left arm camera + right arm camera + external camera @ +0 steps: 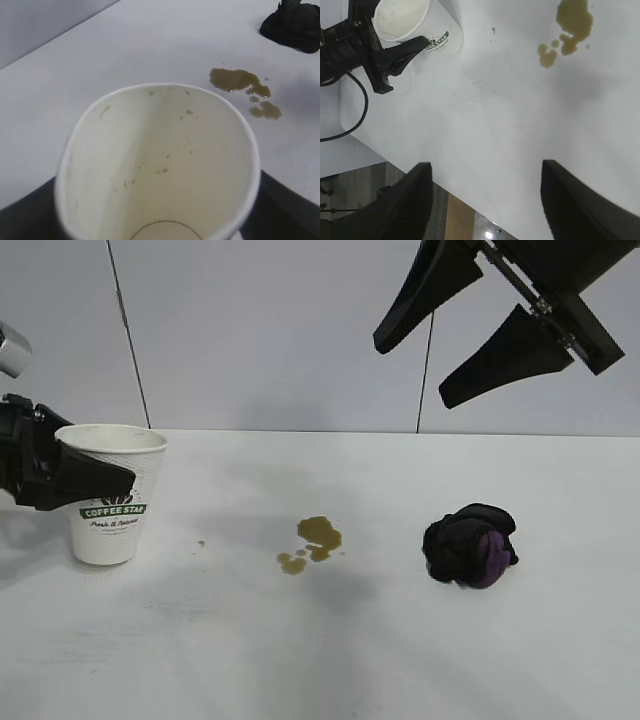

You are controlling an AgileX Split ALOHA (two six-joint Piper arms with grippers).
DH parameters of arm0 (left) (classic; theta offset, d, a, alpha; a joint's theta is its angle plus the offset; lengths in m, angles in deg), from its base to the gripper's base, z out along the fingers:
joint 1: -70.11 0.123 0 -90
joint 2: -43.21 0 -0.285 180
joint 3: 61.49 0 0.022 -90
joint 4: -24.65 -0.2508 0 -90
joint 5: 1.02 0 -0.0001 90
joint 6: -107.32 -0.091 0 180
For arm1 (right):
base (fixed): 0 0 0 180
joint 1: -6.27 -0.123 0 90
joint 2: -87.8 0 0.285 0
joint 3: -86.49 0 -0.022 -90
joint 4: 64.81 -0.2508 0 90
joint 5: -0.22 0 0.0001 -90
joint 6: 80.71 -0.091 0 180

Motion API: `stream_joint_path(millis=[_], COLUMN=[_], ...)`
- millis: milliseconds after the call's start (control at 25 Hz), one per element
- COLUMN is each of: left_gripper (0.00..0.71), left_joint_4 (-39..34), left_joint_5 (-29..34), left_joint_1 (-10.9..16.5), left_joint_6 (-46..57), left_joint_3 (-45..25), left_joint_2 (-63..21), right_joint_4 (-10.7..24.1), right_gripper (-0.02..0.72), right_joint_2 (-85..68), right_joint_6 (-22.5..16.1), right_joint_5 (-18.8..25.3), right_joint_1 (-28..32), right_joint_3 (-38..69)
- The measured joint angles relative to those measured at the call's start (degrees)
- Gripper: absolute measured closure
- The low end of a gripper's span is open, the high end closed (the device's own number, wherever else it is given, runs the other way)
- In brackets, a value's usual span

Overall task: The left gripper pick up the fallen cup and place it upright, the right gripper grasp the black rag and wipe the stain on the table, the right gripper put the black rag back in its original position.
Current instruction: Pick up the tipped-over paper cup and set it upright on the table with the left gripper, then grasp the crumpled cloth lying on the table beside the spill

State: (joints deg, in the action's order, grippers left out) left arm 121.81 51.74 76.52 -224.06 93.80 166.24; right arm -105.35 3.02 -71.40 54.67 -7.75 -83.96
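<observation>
White tabletop (330, 660) and a pale wall filled the exterior view: the cup (110, 495) stood upright at the left, the left gripper (70, 475) clamped around its upper wall, while the right gripper (470, 335) hung high with its fingers spread and empty, the black rag (470, 545) below it and the stain (312, 543) between rag and cup. From the left wrist, the cup's mouth (160, 165) gaped upward, axis vertical, the stain (242, 90) beyond. From the right wrist, its wide fingers (400, 205) framed bare table; the rag lay out of view, so I judged the right arm nearer it.
</observation>
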Motion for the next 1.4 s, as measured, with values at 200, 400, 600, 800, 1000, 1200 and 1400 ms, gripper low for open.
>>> stream_joint_path(millis=[200, 400, 600, 800, 1000, 1200, 1400], left_gripper=[0.088, 0.025, 0.018, 0.017, 0.021, 0.023, 0.023], left_joint_4=[0.0, 0.06, -4.4, -12.99, -22.56, -32.69, -34.49], left_joint_5=[0.97, 0.99, -3.33, -10.95, -24.27, -41.16, -58.32], left_joint_1=[0.0, 0.0, 0.0, 0.0, 0.0, 0.0, 0.0], left_joint_6=[0.38, 2.27, 6.09, 15.35, 33.58, 61.51, 85.29], left_joint_3=[0.0, 0.0, 0.0, 0.0, 0.0, -0.04, -0.41], left_joint_2=[0.0, 0.0, 0.0, -0.13, -5.96, -17.86, -34.04], right_joint_4=[0.0, 0.0, 0.0, 0.0, 0.0, 0.0, 0.0], right_gripper=[0.273, 0.273, 0.273, 0.273, 0.274, 0.273, 0.273], right_joint_2=[0.0, 0.0, 0.0, 0.0, 0.0, 0.0, 0.0], right_joint_6=[0.0, 0.0, 0.0, 0.0, 0.0, 0.0, 0.0], right_joint_5=[-0.47, -0.47, -0.47, -0.86, -1.03, -1.07, -1.07], right_joint_1=[0.0, 0.0, 0.0, 0.0, 0.0, 0.0, 0.0], right_joint_3=[0.0, 0.0, 0.0, 0.0, 0.0, 0.0, 0.0])
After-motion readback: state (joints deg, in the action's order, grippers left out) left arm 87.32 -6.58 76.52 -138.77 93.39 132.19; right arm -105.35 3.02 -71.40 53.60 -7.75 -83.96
